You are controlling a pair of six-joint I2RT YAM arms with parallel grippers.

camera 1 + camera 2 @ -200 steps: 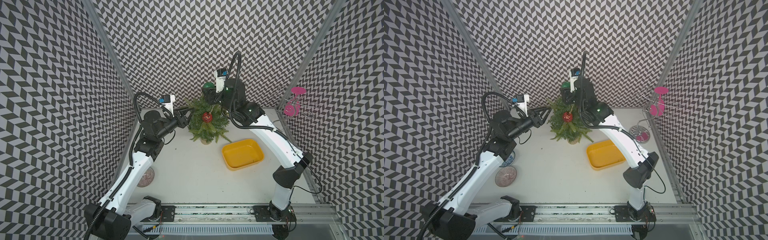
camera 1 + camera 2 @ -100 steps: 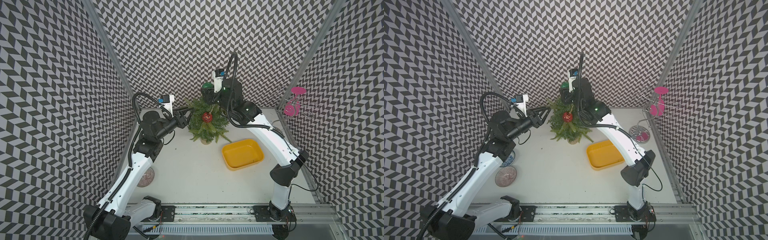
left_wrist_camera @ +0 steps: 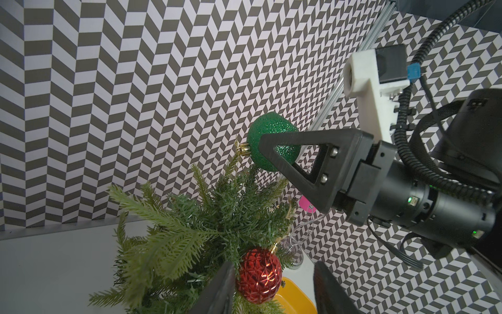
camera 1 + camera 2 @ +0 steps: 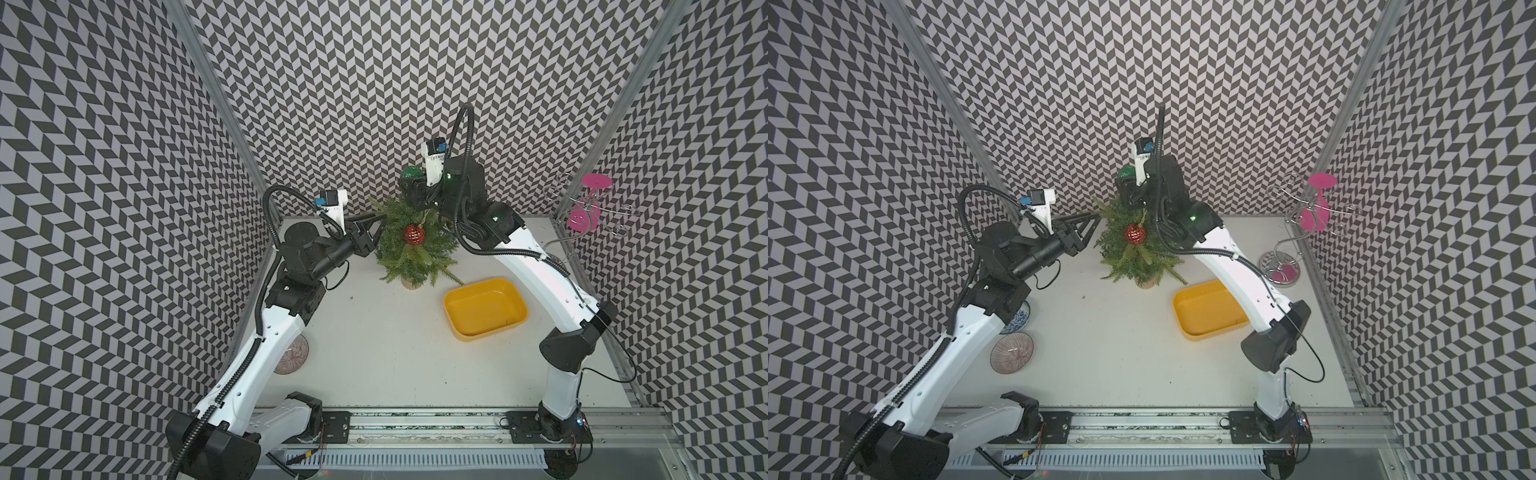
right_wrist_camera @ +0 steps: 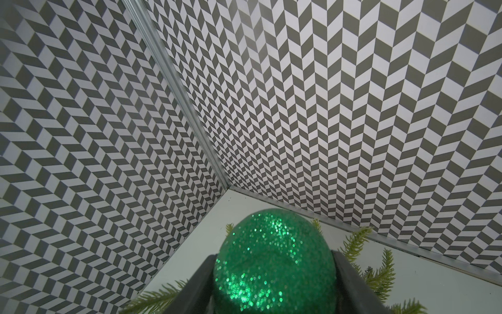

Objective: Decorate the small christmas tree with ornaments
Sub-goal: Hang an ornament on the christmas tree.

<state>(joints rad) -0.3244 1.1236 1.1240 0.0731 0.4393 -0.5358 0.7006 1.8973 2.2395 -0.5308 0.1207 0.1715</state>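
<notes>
Right hand (image 5: 275, 259) is clenched on the green glitter ornament (image 3: 267, 127), pinching its sides. Its gold cap (image 3: 243, 149) points out past the fingertips. The ornament sits just above the top sprigs of the small christmas tree (image 4: 399, 253), at the back of the worktop (image 4: 374, 353), so the tree is directly below. Loop not visible. One red ornament (image 4: 414, 235) already hung. Left hand (image 3: 273, 267) has its jaws parted, looks empty, at the tree's side. Right arm is nearer; probably lowers cap-first.
</notes>
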